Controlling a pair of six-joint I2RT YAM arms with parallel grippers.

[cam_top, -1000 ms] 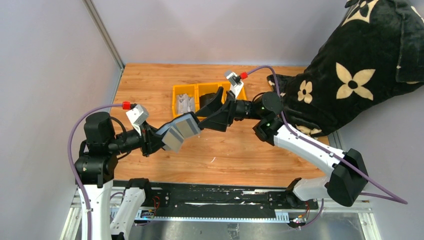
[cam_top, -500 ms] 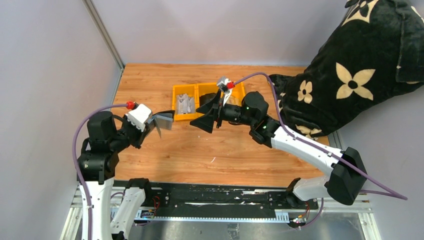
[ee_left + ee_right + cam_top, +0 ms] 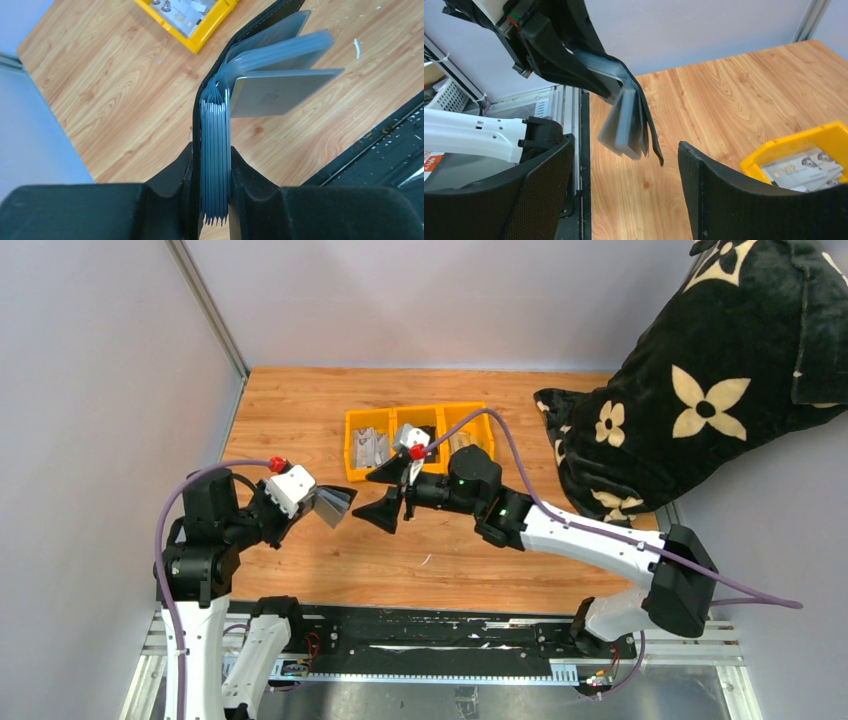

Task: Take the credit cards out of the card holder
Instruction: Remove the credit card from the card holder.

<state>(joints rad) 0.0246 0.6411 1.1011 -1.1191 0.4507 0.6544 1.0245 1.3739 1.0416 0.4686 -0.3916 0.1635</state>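
Note:
My left gripper (image 3: 318, 505) is shut on the card holder (image 3: 337, 502), held in the air above the table. In the left wrist view the jaws (image 3: 215, 200) clamp the black cover and its stack of grey sleeves (image 3: 215, 150). Beyond them the sleeves fan out and a silvery grey credit card (image 3: 280, 92) sticks out sideways. My right gripper (image 3: 385, 496) hangs open just right of the holder, not touching it. In the right wrist view the holder (image 3: 629, 122) hangs ahead of the spread fingers (image 3: 626, 200), with nothing between them.
A yellow three-compartment tray (image 3: 350, 420) stands behind the grippers, with silvery cards (image 3: 372, 448) in its left compartment; its corner (image 3: 774, 150) shows in the right wrist view. A black flower-patterned cushion (image 3: 700, 370) covers the table's right side.
My left gripper has pulled back to the left and turned with the holder, whose sleeves have folded closer together. My right gripper has followed leftward and nearer, its jaws spreading a little wider.

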